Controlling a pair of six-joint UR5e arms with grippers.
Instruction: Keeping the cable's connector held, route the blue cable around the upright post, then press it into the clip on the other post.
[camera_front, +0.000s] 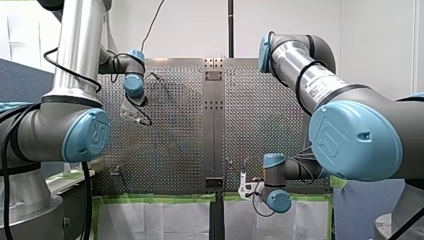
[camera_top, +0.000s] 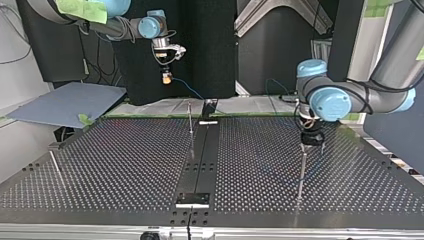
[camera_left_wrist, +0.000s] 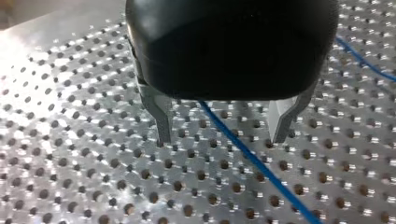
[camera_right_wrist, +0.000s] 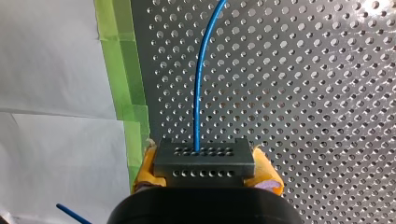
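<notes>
My right gripper (camera_right_wrist: 208, 170) has its yellow pads shut on a grey perforated connector (camera_right_wrist: 204, 156). The blue cable (camera_right_wrist: 198, 93) runs straight ahead from it over the perforated table. In the top view this gripper (camera_top: 166, 76) hangs above the far table edge, and the cable (camera_top: 187, 89) slants down from it. My left gripper (camera_left_wrist: 220, 139) is open, its metal fingers low over the plate. The cable (camera_left_wrist: 252, 161) lies between them, untouched. In the top view it (camera_top: 311, 141) hovers just above a thin upright post (camera_top: 302, 170). Another post (camera_top: 190, 120) stands near the middle.
A third thin post (camera_top: 54, 165) stands at the top view's left. A black rail (camera_top: 200, 160) runs down the table's middle. Green tape (camera_right_wrist: 116, 70) and white paper (camera_right_wrist: 56, 93) border the plate beside my right gripper. A grey board (camera_top: 65, 102) lies off the table.
</notes>
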